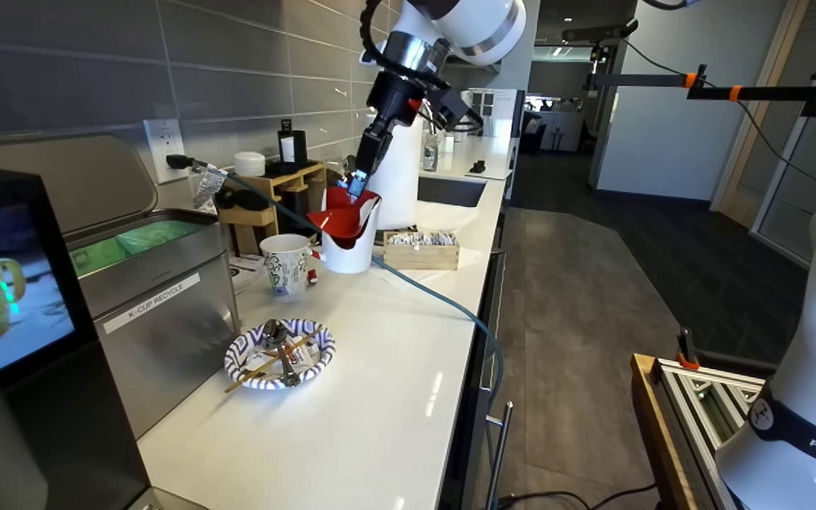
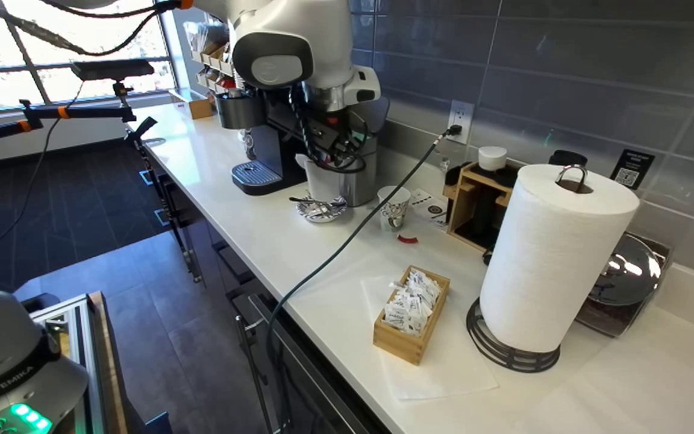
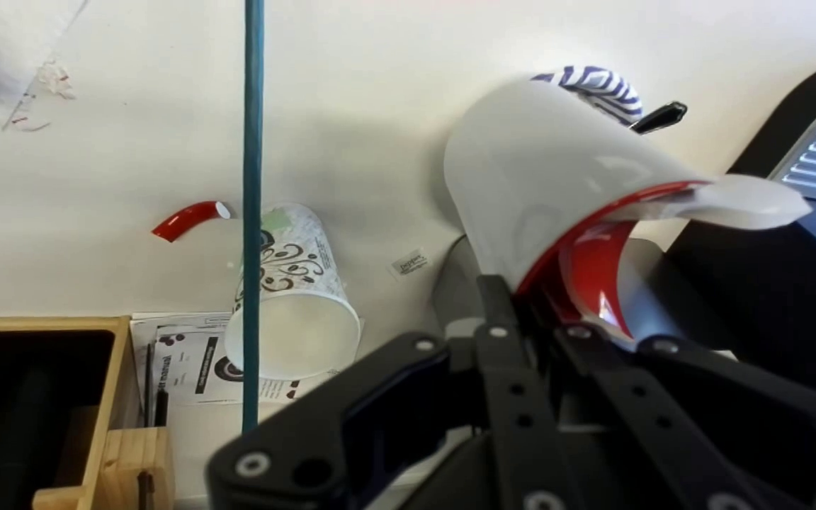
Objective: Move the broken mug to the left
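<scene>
Wrist view: mug [image 3: 542, 177] (rim in claw [image 3: 535, 308])

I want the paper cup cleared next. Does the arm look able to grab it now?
Probably not: the tool grips the broken mug, and a cable crosses in front of the paper cup in the wrist view.

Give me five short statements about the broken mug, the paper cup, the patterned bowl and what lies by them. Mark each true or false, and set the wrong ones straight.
1. The gripper holds the broken mug by its rim. True.
2. The broken mug is white inside and red outside. False: it is red inside and white outside.
3. A curved red fragment lies on the counter beside the paper cup. True.
4. The paper cup has tipped onto its side. False: it stands upright.
5. A brown stick lies across the patterned bowl. True.
</scene>
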Available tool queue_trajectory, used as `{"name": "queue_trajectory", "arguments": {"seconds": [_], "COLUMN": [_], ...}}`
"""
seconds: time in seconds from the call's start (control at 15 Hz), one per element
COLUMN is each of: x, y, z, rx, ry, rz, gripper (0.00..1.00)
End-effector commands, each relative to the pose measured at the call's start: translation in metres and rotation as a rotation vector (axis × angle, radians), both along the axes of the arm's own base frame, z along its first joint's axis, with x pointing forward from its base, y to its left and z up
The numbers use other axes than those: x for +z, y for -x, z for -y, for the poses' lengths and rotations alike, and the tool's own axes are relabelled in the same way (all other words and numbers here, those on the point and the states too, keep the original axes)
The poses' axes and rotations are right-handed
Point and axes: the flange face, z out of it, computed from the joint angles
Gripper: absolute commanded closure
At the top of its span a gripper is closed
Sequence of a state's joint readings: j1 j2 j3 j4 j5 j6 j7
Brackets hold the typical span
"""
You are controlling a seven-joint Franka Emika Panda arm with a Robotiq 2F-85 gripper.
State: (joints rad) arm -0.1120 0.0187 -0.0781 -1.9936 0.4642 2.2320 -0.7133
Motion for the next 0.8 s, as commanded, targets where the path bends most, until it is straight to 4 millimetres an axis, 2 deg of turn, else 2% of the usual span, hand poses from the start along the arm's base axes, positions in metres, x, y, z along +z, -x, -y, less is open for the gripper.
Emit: {"name": "queue_trajectory", "arguments": {"seconds": [0.0, 0.33, 0.73], "x": [-0.003, -0.006, -0.002], "y": [-0.004, -0.004, -0.005], "z": [-0.012, -0.044, -0.092], "rx": [0.030, 0.102, 0.197], "ry": [0.017, 0.046, 0.049], "rz": [-0.011, -0.009, 0.013], "gripper": [0.98, 0.98, 0.98]}}
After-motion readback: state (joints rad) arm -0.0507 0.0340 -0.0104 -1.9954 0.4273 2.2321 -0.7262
